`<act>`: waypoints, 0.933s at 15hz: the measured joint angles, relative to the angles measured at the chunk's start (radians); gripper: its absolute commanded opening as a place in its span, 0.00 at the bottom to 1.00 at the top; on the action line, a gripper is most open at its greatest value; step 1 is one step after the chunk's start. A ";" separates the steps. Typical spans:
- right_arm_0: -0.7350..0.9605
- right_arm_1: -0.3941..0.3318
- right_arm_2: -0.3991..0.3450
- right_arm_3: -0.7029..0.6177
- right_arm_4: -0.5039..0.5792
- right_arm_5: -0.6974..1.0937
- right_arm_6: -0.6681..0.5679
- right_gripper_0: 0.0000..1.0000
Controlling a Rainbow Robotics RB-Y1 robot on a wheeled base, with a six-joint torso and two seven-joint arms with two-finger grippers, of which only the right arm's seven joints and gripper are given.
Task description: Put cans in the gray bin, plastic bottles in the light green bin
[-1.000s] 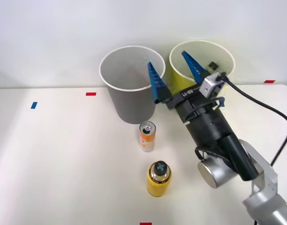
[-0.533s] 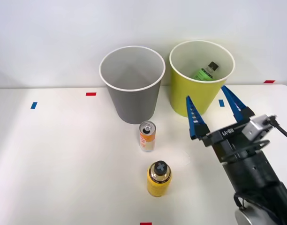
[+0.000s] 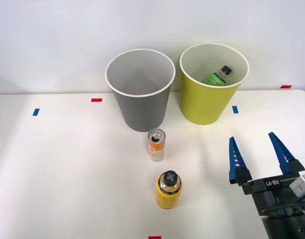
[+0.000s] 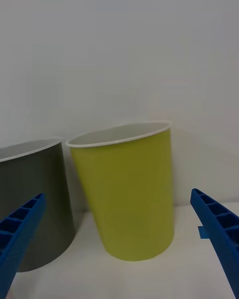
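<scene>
Right gripper (image 3: 261,155) — ribbed blue fingers spread, empty, clear bottle (image 3: 218,77) inside tapered light green bin (image 3: 211,107), slim orange-and-white can (image 3: 156,144) upright near gray bin (image 3: 141,107).

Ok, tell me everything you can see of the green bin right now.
The green bin is a round, tapered lime wastebasket, plastic by the look, with a white rim and pale inside. It stands upright at the table's far side, just right of the gray bin; whether the two touch cannot be told. A clear bottle with a green label and dark cap lies tilted inside against the wall. The open hand is nearer the robot, well apart from it.
</scene>
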 measured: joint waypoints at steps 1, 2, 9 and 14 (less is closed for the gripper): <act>0.024 0.023 0.000 0.000 0.000 -0.006 0.000 1.00; 0.044 0.045 -0.001 0.000 0.001 -0.009 0.002 1.00; 0.151 0.073 -0.010 0.002 0.020 -0.011 0.006 1.00; 0.195 0.082 -0.001 0.036 0.038 -0.002 0.018 1.00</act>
